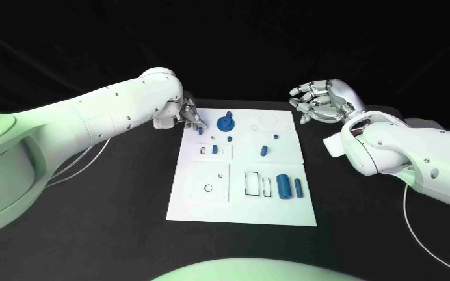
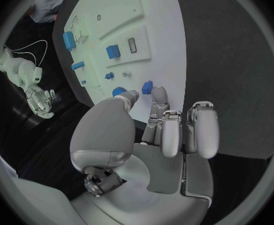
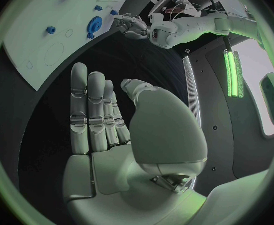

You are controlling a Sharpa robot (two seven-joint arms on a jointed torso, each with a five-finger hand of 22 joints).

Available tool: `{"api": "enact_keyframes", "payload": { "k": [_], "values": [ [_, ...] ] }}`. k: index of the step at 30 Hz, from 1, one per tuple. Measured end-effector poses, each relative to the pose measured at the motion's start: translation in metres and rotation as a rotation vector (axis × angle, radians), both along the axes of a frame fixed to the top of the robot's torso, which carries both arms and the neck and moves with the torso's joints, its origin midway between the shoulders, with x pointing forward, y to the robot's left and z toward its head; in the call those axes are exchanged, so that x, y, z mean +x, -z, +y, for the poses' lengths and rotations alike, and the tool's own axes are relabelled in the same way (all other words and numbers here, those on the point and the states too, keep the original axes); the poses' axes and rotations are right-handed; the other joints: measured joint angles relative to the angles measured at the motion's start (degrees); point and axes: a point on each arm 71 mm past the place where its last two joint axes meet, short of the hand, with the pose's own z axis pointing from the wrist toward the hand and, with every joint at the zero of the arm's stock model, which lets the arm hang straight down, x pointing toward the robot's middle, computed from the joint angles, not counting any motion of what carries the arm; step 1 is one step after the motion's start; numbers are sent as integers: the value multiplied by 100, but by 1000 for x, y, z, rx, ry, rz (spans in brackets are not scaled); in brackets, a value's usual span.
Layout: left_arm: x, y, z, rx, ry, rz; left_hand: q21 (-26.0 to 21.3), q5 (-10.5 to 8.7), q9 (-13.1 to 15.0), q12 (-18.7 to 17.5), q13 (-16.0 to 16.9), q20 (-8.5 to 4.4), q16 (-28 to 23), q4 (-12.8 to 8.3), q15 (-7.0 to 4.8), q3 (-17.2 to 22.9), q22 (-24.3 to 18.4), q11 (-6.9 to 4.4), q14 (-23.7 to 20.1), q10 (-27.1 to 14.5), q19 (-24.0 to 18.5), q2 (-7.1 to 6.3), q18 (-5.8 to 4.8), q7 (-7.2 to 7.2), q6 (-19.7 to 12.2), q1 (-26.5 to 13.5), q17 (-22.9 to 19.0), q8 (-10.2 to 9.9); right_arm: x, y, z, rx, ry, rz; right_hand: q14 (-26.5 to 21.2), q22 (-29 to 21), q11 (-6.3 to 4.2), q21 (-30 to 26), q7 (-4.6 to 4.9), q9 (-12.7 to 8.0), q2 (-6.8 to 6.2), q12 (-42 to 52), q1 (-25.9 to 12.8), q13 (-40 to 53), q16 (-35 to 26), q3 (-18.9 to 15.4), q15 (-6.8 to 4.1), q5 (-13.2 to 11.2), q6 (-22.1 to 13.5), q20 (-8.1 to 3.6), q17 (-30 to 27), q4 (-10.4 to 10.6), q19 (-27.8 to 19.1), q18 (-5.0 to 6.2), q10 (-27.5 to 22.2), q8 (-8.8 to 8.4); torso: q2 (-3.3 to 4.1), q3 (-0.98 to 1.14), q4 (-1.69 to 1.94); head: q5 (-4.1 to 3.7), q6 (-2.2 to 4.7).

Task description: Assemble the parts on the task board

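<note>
A: Starting on your left: your left robot hand (image 1: 186, 113) sits at the far left corner of the task board (image 1: 281, 209), fingers (image 2: 172, 135) loosely extended and apart, holding nothing. From the wrist camera its fingertips hang just short of a small blue part (image 2: 147, 87) near the board's edge; I can't tell whether they touch it.

B: And the board itself, how does it look to you?

A: A white rectangular plate lying flat in the middle of the black surface (image 1: 112, 190), its long side running away from you. It's marked into panels with thin outlines. At the far end there's a blue gear (image 1: 226, 123), round and toothed, with a small blue peg (image 1: 201, 132) just beside it on its far side.

B: Moving across?

A: Mid-board you've got a few little blue pieces: one inside a small rectangular outline (image 1: 214, 149), another (image 1: 264, 149) further right, and a tiny one (image 1: 276, 136) beyond it. On the near half there's a small ring (image 1: 208, 188) in the left panel, then an empty rectangular frame (image 1: 253, 184), then two blue cylinders (image 1: 284, 187) lying side by side.

B: And the right?

A: Your right robot hand (image 1: 317, 102) hovers off the board's far right corner, above the dark surface, palm open, fingers straight and together, empty.
</note>
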Motion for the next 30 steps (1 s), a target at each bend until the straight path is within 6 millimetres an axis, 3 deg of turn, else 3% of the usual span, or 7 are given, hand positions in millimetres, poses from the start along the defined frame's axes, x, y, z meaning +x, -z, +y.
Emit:
{"api": "enact_keyframes", "payload": {
  "k": [9, 18, 26, 28, 30],
  "values": [
    [0, 0, 0, -5, -1, 4, 20, 0, 26, 0, -24, 0, 0, -88, -22, 270, 18, -22, 22, 22, 0, 107, 0, -21, 20, 447, 0, 50, 0, 0, 0, 0, 0, 0, 0, 0, 0, -5, 0, -1, 0, 0, 0, -1, 0, 0, 0, 0, 1, 1, 0, 0, 1, 0, 0, 3, 1, 0, 2, 0, -26],
    [0, 0, -1, -22, -4, 6, 20, -23, 128, -1, -65, -21, 0, -458, -63, 877, 47, -82, 22, 103, 20, 97, 0, -84, 18, 933, 0, 201, 0, 0, 0, 0, -1, 0, 0, -5, 0, -23, -1, -5, 0, 0, 0, -7, 0, 0, 0, 0, 1, 21, 8, 0, 21, 0, 0, 22, 2, -1, 3, -4, -41],
    [0, 1, -1, -42, -7, 11, 38, -10, 134, -1, -120, -21, 0, -204, -63, 1152, 47, -61, 22, 186, 20, 70, 0, -35, -95, 1067, 0, 468, 0, 0, 1, 0, -2, 0, 0, -5, 0, -23, -4, -5, 0, 0, 0, -7, 0, 0, 0, 0, 4, 21, 8, 0, 21, 0, 0, 22, -2, 3, 3, 0, -49],
    [0, 1, -1, -46, -9, 11, 38, 17, 437, -1, -120, -21, 0, -160, -63, 1196, 47, -62, 22, 186, 20, 1, -1, -33, -97, 999, 0, 508, 0, 0, 1, 0, -1, -1, 0, -4, 0, -23, -4, -5, 0, 0, 0, -7, 0, 0, 0, 0, 4, 21, 7, 0, 20, 0, 0, 22, -5, 3, 2, 2, -49],
    [0, 1, 0, -50, -10, 9, 38, 28, 518, -1, -126, -21, 0, -131, -63, 1226, 47, -72, 22, 197, 20, -43, 0, -34, -97, 954, 0, 520, 0, 0, 1, 0, -1, -1, 0, -5, 0, -23, -5, -5, 0, 0, 0, -7, 0, 0, 0, 0, 5, 21, 7, 0, 21, 0, 0, 22, -7, 3, 2, 4, -49]
  ]
}}
